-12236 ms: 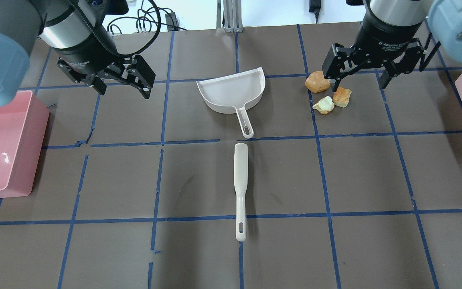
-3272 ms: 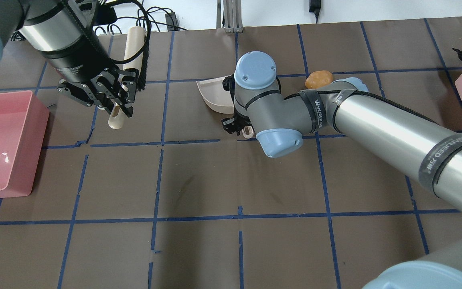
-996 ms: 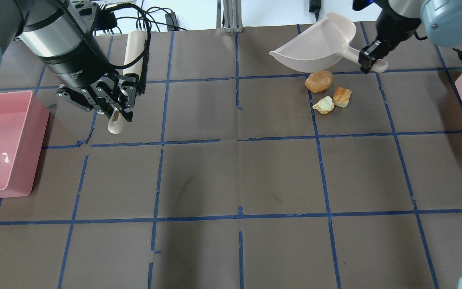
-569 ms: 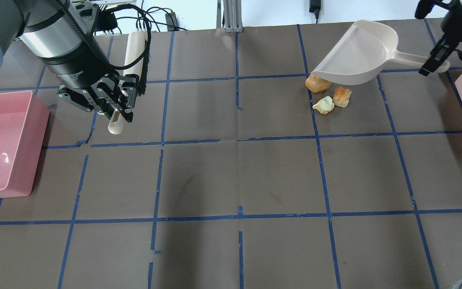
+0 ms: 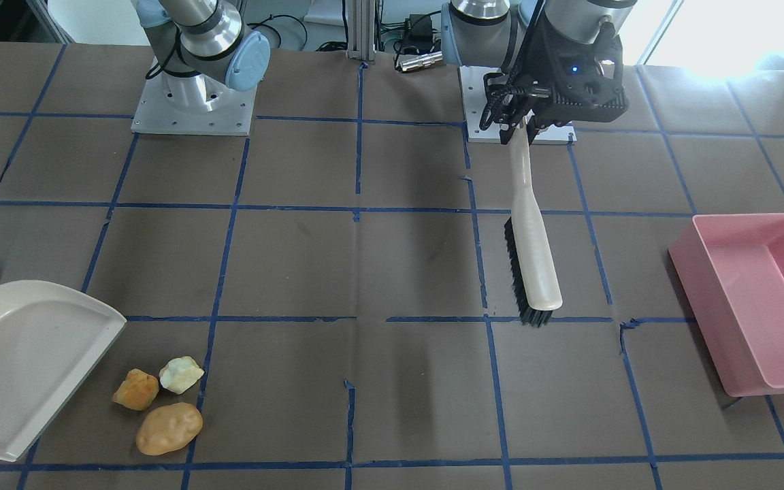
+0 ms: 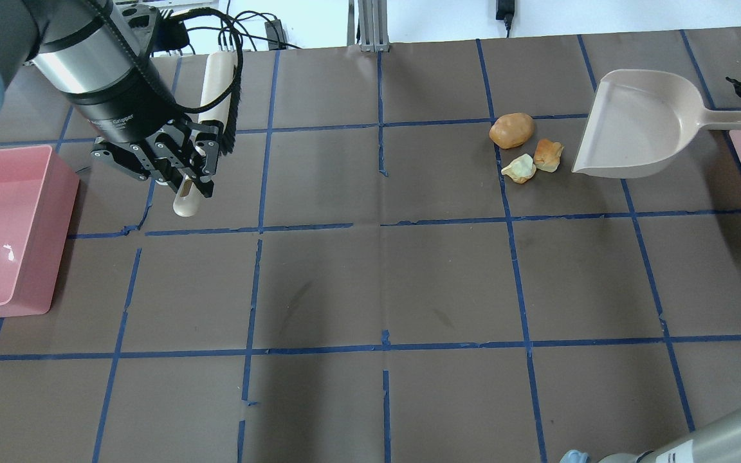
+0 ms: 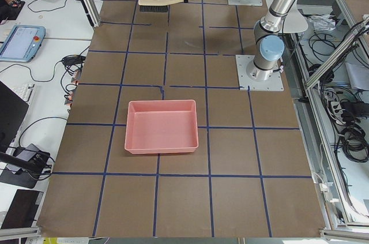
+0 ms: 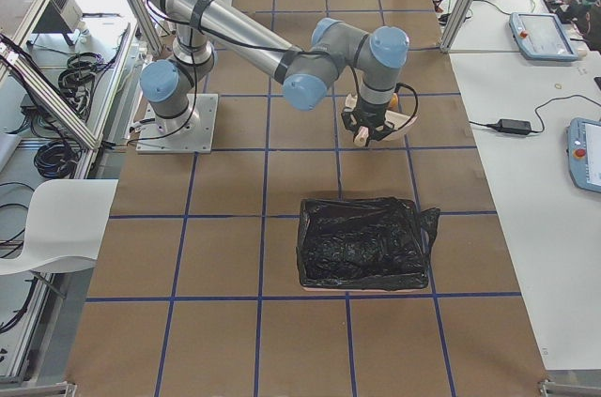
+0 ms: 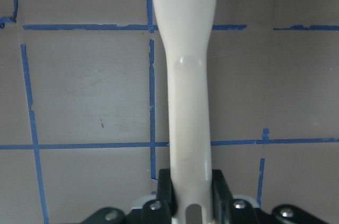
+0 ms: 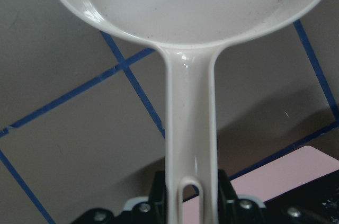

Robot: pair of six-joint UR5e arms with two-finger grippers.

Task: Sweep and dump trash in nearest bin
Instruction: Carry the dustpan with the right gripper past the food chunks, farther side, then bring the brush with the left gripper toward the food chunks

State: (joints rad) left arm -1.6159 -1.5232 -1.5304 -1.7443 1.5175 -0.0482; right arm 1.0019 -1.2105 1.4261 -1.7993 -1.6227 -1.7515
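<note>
Right gripper is clamped on the dustpan handle. The pan's open mouth faces the trash lying just beside it on the table: potato-like lump, golden chunk, pale chunk. Left gripper grips the brush, well apart. This looks like pan placement. Next, the brush must cross over, land beyond the lumps and push them in, then on to the black-lined bin.

Bright, even light; soft shadows on the table; wrist views slightly soft.
</note>
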